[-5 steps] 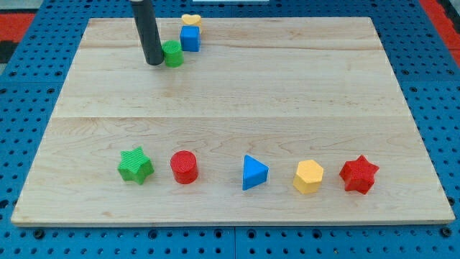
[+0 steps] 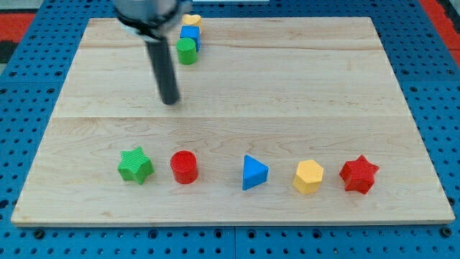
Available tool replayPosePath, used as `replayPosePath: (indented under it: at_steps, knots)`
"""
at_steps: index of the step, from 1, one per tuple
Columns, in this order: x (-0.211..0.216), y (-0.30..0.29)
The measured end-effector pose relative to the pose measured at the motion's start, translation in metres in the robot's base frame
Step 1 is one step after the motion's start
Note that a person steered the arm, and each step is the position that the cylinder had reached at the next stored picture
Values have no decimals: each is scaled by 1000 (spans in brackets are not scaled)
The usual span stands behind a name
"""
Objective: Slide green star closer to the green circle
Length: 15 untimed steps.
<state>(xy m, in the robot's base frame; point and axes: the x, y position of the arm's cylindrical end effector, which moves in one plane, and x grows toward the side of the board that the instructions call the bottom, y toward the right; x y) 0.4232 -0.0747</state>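
The green star (image 2: 135,165) sits near the bottom left of the wooden board (image 2: 287,86). The green circle (image 2: 187,51) is near the top, touching the blue cube (image 2: 190,35). My tip (image 2: 170,101) is on the board, below and a little left of the green circle and well above the green star, touching no block.
A yellow heart (image 2: 191,19) sits above the blue cube at the top edge. Along the bottom row, right of the green star: a red circle (image 2: 184,167), a blue triangle (image 2: 254,173), a yellow hexagon (image 2: 308,176) and a red star (image 2: 359,174).
My tip has moved down and slightly right, away from the green circle. The green circle has shifted right and a little up, against the blue cube.
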Motion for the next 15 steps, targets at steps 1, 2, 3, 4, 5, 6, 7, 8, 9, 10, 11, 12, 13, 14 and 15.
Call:
replayPosePath:
  at_steps: [1,2,3,4,5,6,7,8,9,10,11,12,13,14,15]
  knots:
    - [53,2]
    - [73,-25]
    - [73,-4]
    - [78,-21]
    - [92,-39]
    - [115,-39]
    - [144,-41]
    - [172,-52]
    - [159,-70]
    - [125,-71]
    - [103,-95]
    - [79,-123]
    - [50,-109]
    - [30,-79]
    - [8,-67]
